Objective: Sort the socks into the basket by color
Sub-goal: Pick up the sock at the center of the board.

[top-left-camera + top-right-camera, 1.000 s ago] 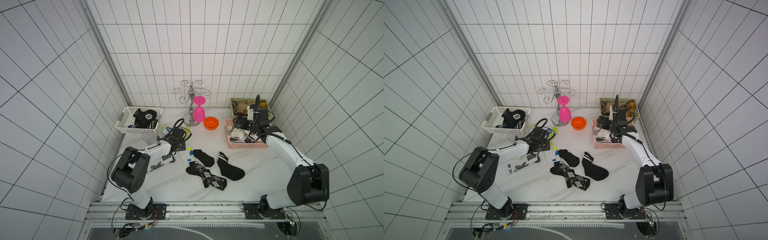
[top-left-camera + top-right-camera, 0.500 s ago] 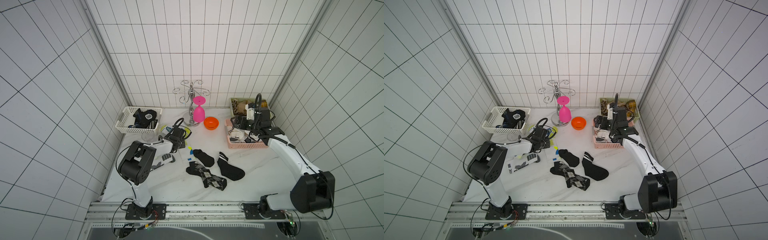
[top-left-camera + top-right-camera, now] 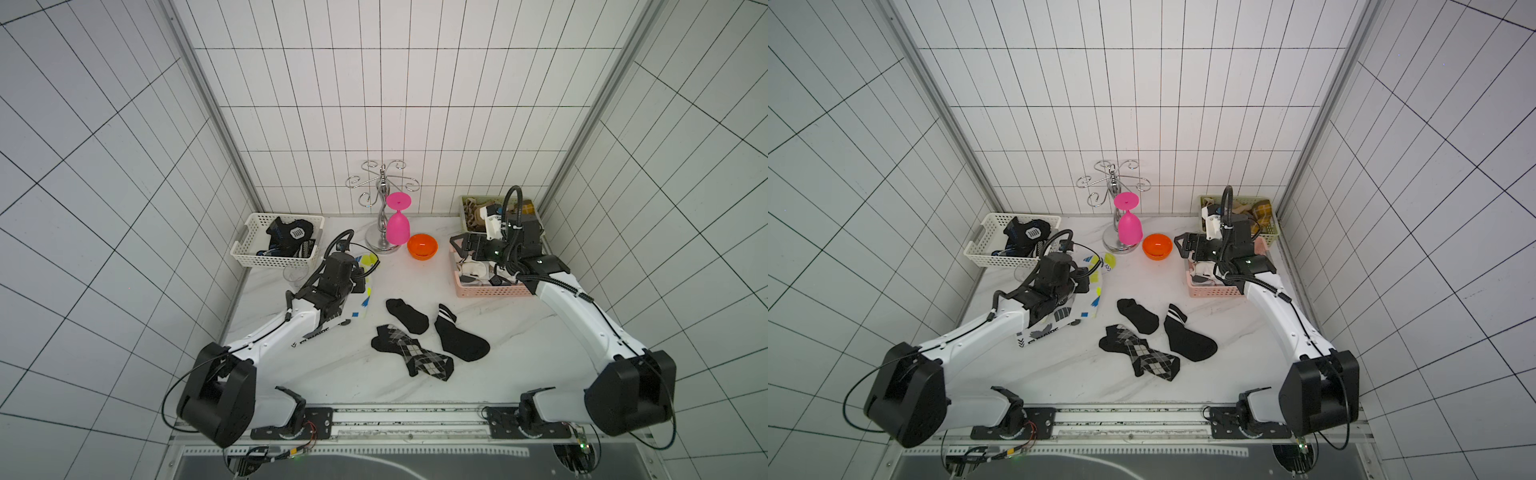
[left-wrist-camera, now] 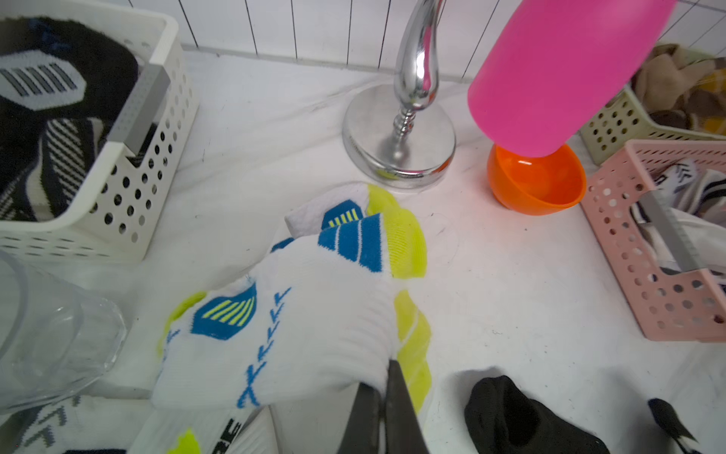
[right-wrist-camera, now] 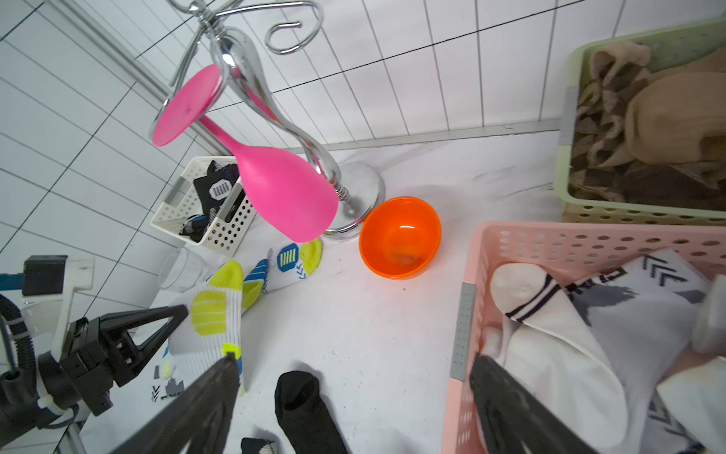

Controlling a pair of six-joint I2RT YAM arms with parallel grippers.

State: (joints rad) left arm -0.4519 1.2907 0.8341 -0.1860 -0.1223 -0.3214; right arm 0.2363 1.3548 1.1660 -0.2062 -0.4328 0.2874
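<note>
My left gripper [image 4: 387, 373] is shut on the cuff edge of a white sock with yellow-blue prints [image 4: 306, 314], left of the table's middle [image 3: 365, 264]. More white socks [image 3: 320, 330] lie under that arm. My right gripper [image 5: 353, 365] hangs open and empty over the near-left rim of the pink basket [image 3: 490, 289], which holds white striped socks [image 5: 550, 314]. Three black socks lie in the middle of the table: a plain one [image 3: 407, 316], a stripe-cuffed one [image 3: 459, 338] and an argyle one [image 3: 411, 353]. The white basket [image 3: 249, 254] holds black socks. The green basket [image 5: 565, 165] holds brown ones.
A chrome stand [image 3: 381, 232] with a pink glass [image 3: 397, 226] hanging from it stands at the back centre. An orange bowl [image 3: 422, 246] sits beside it. A clear glass [image 4: 51, 334] stands by the white basket, close to the left gripper.
My left gripper has closed onto the yellow-blue printed white sock. The right gripper stays open over the pink basket, shifted only slightly.
</note>
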